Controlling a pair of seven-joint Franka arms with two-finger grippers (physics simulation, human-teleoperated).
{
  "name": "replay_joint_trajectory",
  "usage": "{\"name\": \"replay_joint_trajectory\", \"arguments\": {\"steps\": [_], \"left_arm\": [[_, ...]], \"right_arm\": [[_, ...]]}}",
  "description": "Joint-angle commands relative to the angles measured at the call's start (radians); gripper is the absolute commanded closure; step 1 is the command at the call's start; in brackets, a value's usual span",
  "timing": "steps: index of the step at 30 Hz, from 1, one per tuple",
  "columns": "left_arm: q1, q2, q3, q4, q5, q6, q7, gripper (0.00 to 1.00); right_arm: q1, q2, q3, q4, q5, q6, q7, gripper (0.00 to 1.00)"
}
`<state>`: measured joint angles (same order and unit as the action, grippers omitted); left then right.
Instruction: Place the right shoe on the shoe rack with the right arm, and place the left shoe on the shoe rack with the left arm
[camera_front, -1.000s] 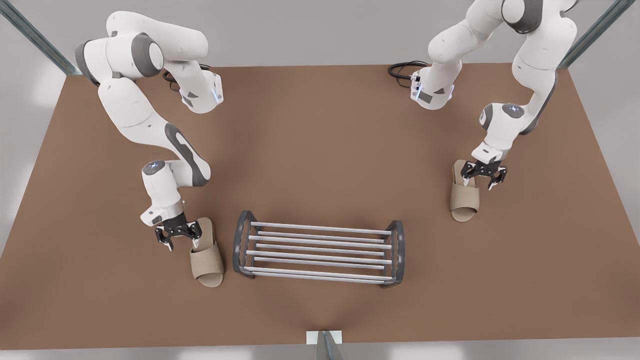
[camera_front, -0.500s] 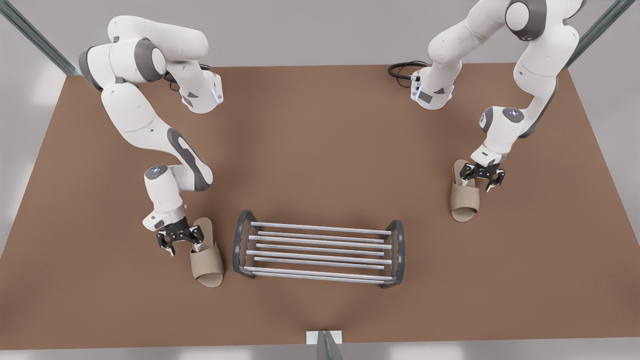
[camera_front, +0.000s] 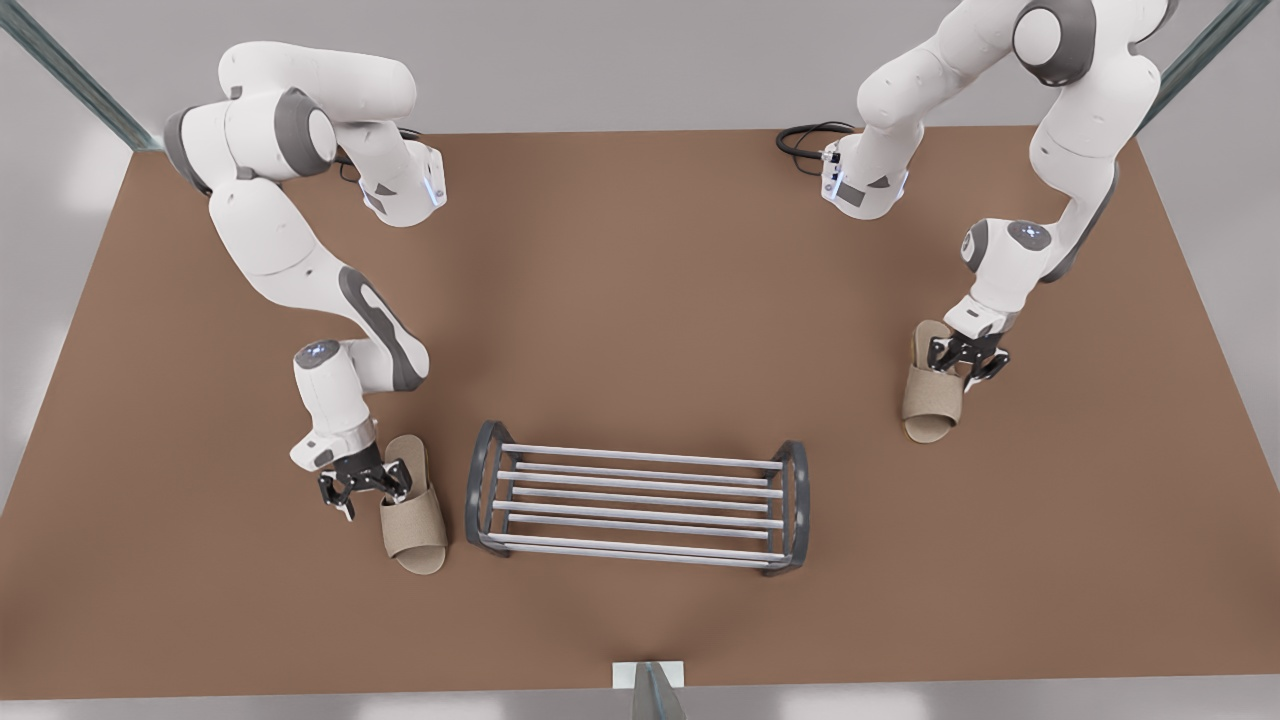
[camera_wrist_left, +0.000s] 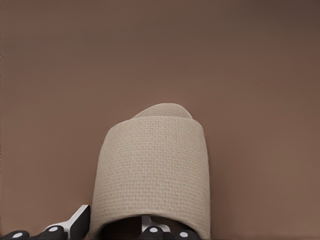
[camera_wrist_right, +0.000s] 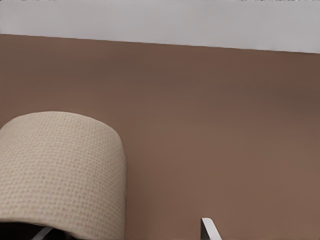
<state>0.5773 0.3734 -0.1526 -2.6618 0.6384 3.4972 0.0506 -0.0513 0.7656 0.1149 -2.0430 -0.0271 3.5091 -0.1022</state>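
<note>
While both shoes lie flat on the brown tabletop (camera_front: 640, 300), the shoe rack (camera_front: 640, 485), a low two-tier frame with dark grey rounded ends joined by pale silver bars, stands between them with nothing on its bars. Just beside the rack's end on the front view's left lies the right shoe (camera_front: 413, 505), a beige open-toed slipper with a woven fabric band, its toe pointing the same way as the rack's near side. The right claw (camera_front: 362, 487) sits low at the heel half of this shoe, on the side away from the rack, with its jaws spread wide and gripping nothing. In the right wrist view one finger (camera_wrist_right: 207, 227) stands clear of the band over bare tabletop. Well apart from the rack, beyond its other end and farther back, lies the left shoe (camera_front: 933, 385), a matching beige woven slipper. The left claw (camera_front: 966, 358) is down over its heel half, also on the side away from the rack, jaws parted and not closed on anything. The left wrist view shows one finger (camera_wrist_left: 77, 222) outside the band and the other just under the band's opening.
</note>
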Motion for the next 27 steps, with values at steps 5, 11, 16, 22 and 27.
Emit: {"name": "replay_joint_trajectory", "arguments": {"steps": [5,11,16,22,27], "left_arm": [[0.049,0.007,-0.047,0.031,-0.006,-0.001,0.000,0.56],[0.049,0.018,-0.047,0.059,-0.008,-0.001,-0.003,0.71],[0.047,0.010,-0.070,0.088,-0.003,-0.003,-0.067,0.79],[0.042,-0.017,-0.151,0.170,0.004,-0.090,-0.190,0.79],[0.035,-0.014,-0.239,0.348,0.004,-0.277,-0.267,0.79]], "right_arm": [[0.011,0.015,0.000,0.021,0.001,-0.001,0.007,0.00],[0.001,0.018,0.000,0.021,0.001,-0.001,0.009,0.42],[-0.008,0.018,0.000,0.017,0.001,-0.001,0.010,0.79],[-0.015,0.012,0.000,0.015,0.001,-0.001,0.019,0.79],[-0.022,-0.006,0.000,0.012,0.001,-0.001,0.044,0.79]]}}
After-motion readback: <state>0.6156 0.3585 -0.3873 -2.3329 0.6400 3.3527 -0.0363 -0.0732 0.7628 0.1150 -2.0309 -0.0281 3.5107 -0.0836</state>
